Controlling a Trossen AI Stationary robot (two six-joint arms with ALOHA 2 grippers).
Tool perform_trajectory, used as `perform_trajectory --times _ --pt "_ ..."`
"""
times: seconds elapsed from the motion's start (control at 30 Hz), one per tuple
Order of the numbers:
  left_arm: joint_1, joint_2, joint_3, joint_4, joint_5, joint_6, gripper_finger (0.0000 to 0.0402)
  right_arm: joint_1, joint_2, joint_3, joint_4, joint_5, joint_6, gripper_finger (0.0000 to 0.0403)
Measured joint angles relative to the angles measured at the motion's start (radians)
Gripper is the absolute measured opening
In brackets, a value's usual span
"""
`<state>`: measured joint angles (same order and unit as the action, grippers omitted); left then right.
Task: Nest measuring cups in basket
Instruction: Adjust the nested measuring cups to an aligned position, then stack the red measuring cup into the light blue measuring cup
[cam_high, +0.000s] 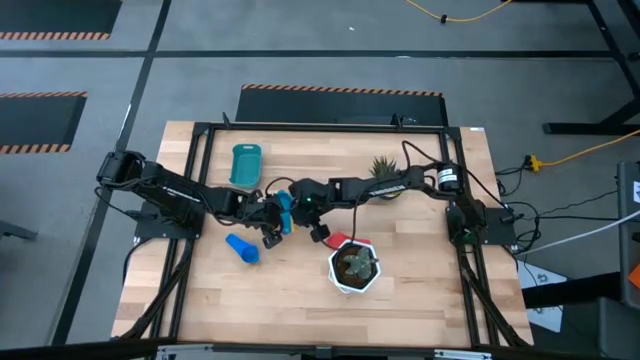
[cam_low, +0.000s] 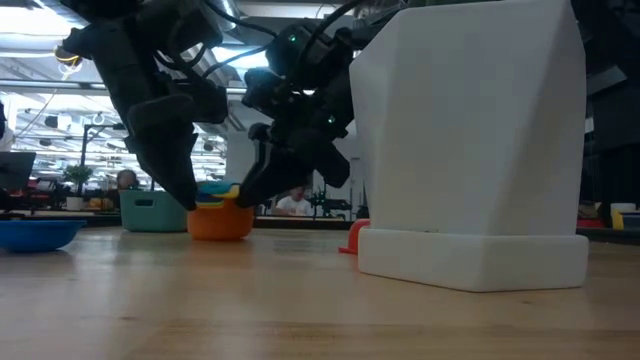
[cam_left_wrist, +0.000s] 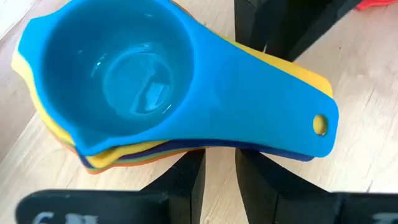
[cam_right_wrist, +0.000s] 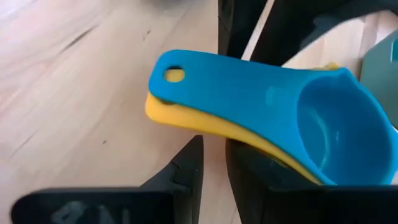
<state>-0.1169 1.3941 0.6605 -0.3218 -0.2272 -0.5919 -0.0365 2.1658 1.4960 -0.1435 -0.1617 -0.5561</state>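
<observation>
A nested stack of measuring cups (cam_high: 285, 210) stands mid-table on its orange bottom cup (cam_low: 220, 222). A light blue cup (cam_left_wrist: 118, 68) is on top, with yellow and dark blue ones under it. The handles point toward the near edge. My left gripper (cam_left_wrist: 221, 168) comes at the stack from the left and my right gripper (cam_right_wrist: 214, 168) from the right. Each has its fingers close together. A dark blue cup (cam_high: 242, 248) and a red cup (cam_high: 340, 240) lie apart on the table. The teal basket (cam_high: 245, 165) stands behind the stack. My left gripper reaches under the stacked handles (cam_left_wrist: 267, 118) from the table's left, slanting down, with its fingers (cam_left_wrist: 189, 183) lying across them. The handles hide the fingertips, so the exact part held cannot be told. The stack sits upright on the table. My right gripper reaches under the free end of the light blue and yellow handles (cam_right_wrist: 186, 115) from the table's right, slanting down, with its fingers (cam_right_wrist: 186, 174) lying across them. The handles cover the fingertips, so which handle they are on cannot be told.
A white hexagonal plant pot (cam_high: 353, 268) stands near the front, right of the stack, with the red cup beside it. A small plant (cam_high: 383, 168) stands at the back right under the right arm. Bare wood lies along the near edge and at the left.
</observation>
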Motion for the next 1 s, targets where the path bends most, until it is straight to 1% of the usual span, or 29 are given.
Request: perform_trajectory --times 0.27,0.4,0.6,0.87,1.0 --pt "0.000 0.000 0.000 0.001 0.000 0.000 0.0081 0.008 0.000 0.000 -0.006 0.002 -0.004 0.0073" --pt "0.001 0.000 0.000 0.002 0.000 -0.001 0.0081 0.007 -0.021 0.000 -0.056 0.015 -0.005 0.0073" --pt "0.001 0.000 0.000 0.001 0.000 -0.001 0.0081 0.000 -0.123 0.000 -0.181 0.081 -0.006 0.0073" --pt "0.001 0.000 0.000 0.002 0.000 -0.001 0.0082 -0.022 -0.271 0.000 -0.352 0.090 -0.002 0.0073" --pt "0.001 0.000 0.000 0.001 0.000 -0.001 0.0082 -0.022 -0.320 0.000 -0.426 0.150 0.000 0.0073"
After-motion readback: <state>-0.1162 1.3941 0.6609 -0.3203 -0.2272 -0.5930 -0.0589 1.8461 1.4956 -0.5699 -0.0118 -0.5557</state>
